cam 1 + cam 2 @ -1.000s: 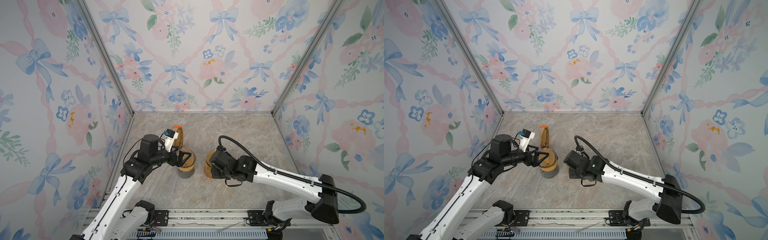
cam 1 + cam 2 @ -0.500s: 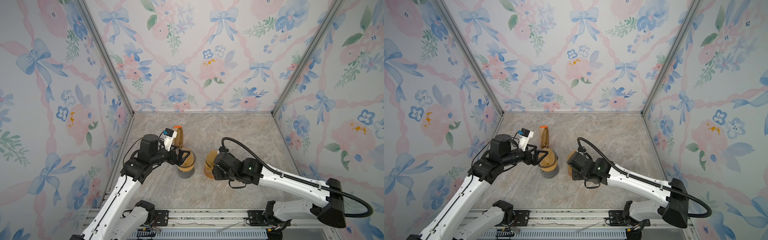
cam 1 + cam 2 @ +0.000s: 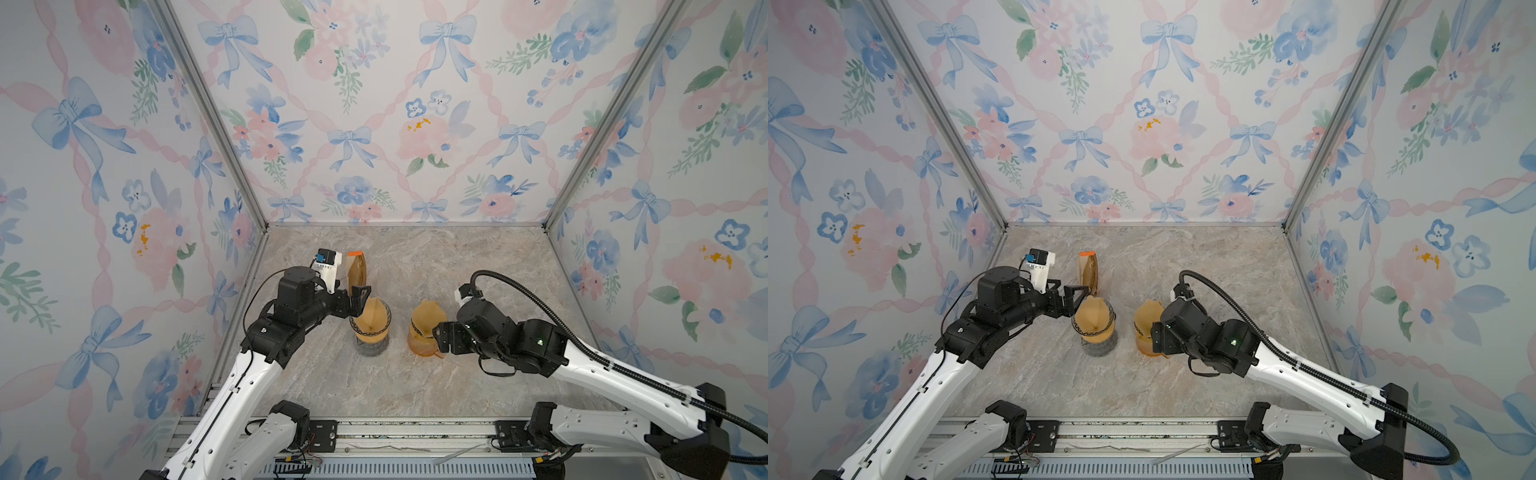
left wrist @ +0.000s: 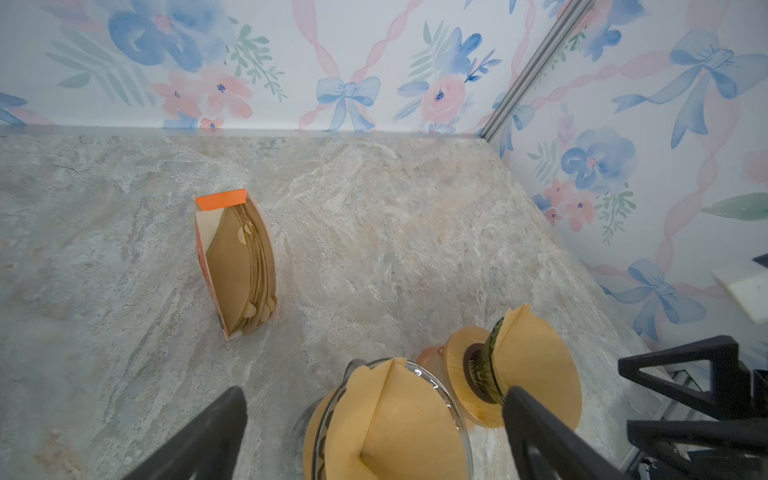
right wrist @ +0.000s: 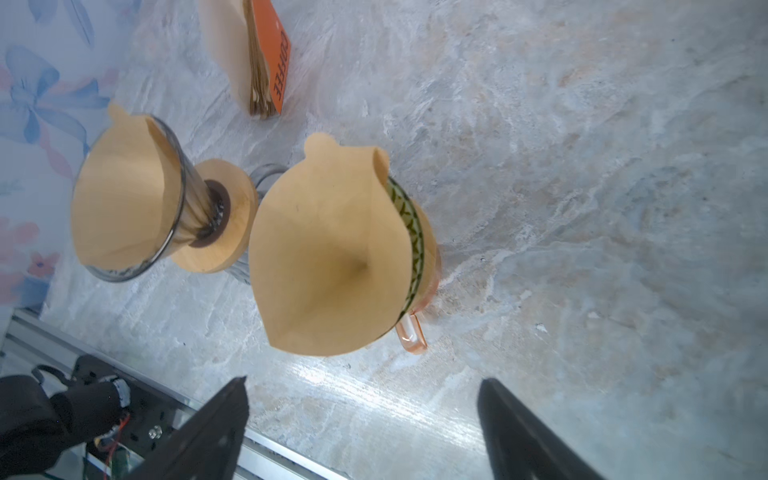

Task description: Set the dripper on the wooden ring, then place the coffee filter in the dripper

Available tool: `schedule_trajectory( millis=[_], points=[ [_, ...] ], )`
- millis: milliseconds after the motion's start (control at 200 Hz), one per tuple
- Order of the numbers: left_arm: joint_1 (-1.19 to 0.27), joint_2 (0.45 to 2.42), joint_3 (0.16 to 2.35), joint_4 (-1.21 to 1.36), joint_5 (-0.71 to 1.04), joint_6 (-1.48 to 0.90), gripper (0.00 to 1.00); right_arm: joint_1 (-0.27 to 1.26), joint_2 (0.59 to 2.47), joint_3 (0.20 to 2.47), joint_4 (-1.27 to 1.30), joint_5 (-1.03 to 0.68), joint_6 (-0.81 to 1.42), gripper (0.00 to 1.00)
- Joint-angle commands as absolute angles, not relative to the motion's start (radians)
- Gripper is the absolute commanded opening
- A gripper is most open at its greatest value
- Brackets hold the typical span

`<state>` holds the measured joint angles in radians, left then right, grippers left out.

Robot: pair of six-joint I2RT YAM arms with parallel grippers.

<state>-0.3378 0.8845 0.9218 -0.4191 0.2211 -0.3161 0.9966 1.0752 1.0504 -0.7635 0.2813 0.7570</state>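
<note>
Looking down in both top views on a marbled counter (image 3: pixel 478 266) (image 3: pixel 1204 266). Finding the coffee filter (image 3: pixel 426 311) (image 3: pixel 1147 309) (image 5: pixel 328 245) sitting opened into a cone inside the patterned dripper (image 3: pixel 419 329) (image 5: pixel 409 232), just right of centre and low in the frame, with a rounded tab poking up past the rim. Seeing that dripper perched on an orange jug (image 3: pixel 419 349) (image 3: pixel 1144 347) (image 5: pixel 411 336). Spreading the right fingers (image 5: pixel 212 436) (image 3: pixel 439 336) wide and gripping nothing: showing only bare counter between the two tips in the right wrist view, with the coffee filter lying beyond them and clear of both. Hovering just right of the orange jug in the top views, at about the height of the patterned band; not being able to tell there whether touching the jug or only close beside it.

Finding a second filter (image 3: pixel 370 316) (image 3: pixel 1094 316) (image 4: pixel 395 419) (image 5: pixel 120 195) seated the same way in a glass dripper (image 3: pixel 384 330) (image 5: pixel 183 208), just left of centre, perched on a clear carafe (image 3: pixel 370 350). Spreading the left fingers (image 4: pixel 208 436) (image 3: pixel 360 293) wide as well and holding nothing, framing the second filter in the left wrist view and sitting at the upper-left edge of the glass dripper in the top views; not being able to say whether brushing the glass. Seeing the two drippers side by side, near but apart. Finding a box of filters (image 3: pixel 357 270) (image 3: pixel 1089 270) (image 4: pixel 237 266) (image 5: pixel 266 54) standing on the counter just above the glass dripper in the frame, orange-edged, open, packed with brown papers.
</note>
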Motion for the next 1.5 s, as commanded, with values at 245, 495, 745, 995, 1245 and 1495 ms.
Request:
schedule_trajectory(
  millis=[245,495,745,995,1245,1495],
  points=[
    [-0.303,0.907,0.92,-0.364,0.089,-0.341,0.98,0.757,0.969,1.055,-0.768,0.382,0.543,0.96],
    [-0.213,0.949,0.934,-0.344,0.127,-0.334,0.98,0.631,0.935,1.05,-0.676,0.481,0.345,0.96],
    [-0.079,1.014,0.898,-0.27,0.182,-0.289,0.98,0.539,0.928,0.955,-0.576,0.582,0.296,0.96],
    [-0.012,1.093,0.822,-0.123,0.054,-0.332,0.98,0.439,0.942,0.857,-0.409,0.548,0.282,0.96],
    [-0.012,1.072,0.559,0.308,0.005,-0.267,0.98,0.308,0.976,0.819,-0.336,0.461,0.259,0.96],
    [-0.012,1.132,0.477,0.371,-0.09,-0.221,0.98,0.258,0.972,0.736,-0.242,0.457,0.199,0.96]
  ],
)
